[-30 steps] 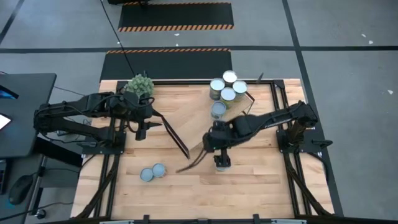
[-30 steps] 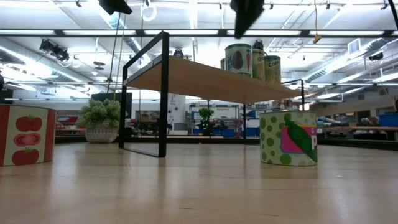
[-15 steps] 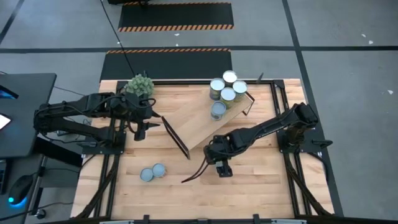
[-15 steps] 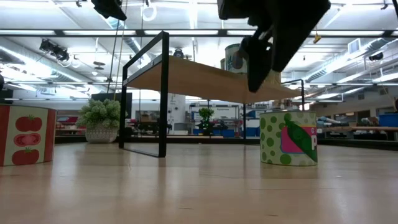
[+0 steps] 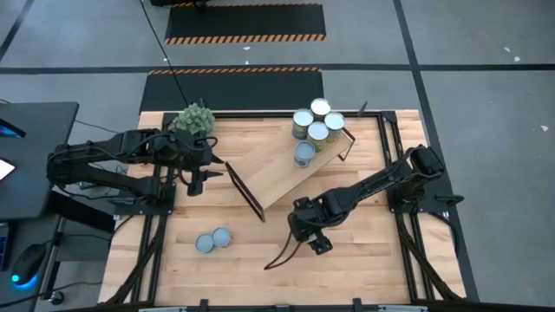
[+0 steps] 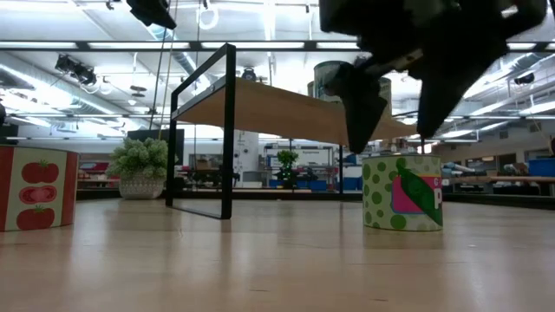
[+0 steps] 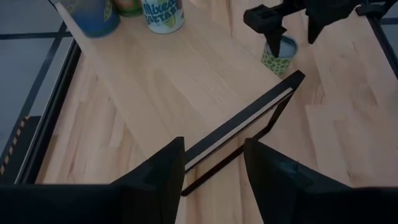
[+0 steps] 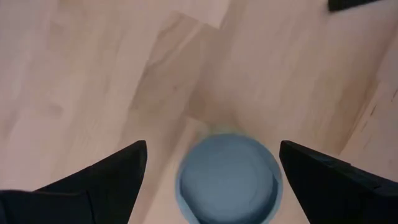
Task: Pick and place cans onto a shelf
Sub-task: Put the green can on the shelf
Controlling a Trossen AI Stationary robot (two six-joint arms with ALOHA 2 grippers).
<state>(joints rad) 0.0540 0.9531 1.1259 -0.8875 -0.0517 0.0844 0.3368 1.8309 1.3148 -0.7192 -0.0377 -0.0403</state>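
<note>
A green dotted can [image 6: 403,192] with a grey-blue top [image 8: 227,177] stands upright on its base on the table, near the shelf's [image 5: 282,165] near side. My right gripper [image 6: 392,137] hangs open just above it, pointing steeply down. One finger stands on each side of the can, and neither touches it. Several cans [image 5: 316,126] stand on the shelf's far right end. Two more cans [image 5: 212,240] stand at the near left. My left gripper [image 5: 195,182] waits open above the table by the shelf's left end frame [image 7: 249,130], holding nothing.
A spiky green plant ball [image 5: 195,117] sits at the far left corner. A tomato-printed can [image 6: 35,188] shows at the left of the low view. A black cable [image 5: 286,253] trails from my right arm over the bare wood near the front.
My right gripper has come down and toward the table's near edge, rolling as it went. Its open fingers now stand over the green dotted can. The can has stayed where it was.
</note>
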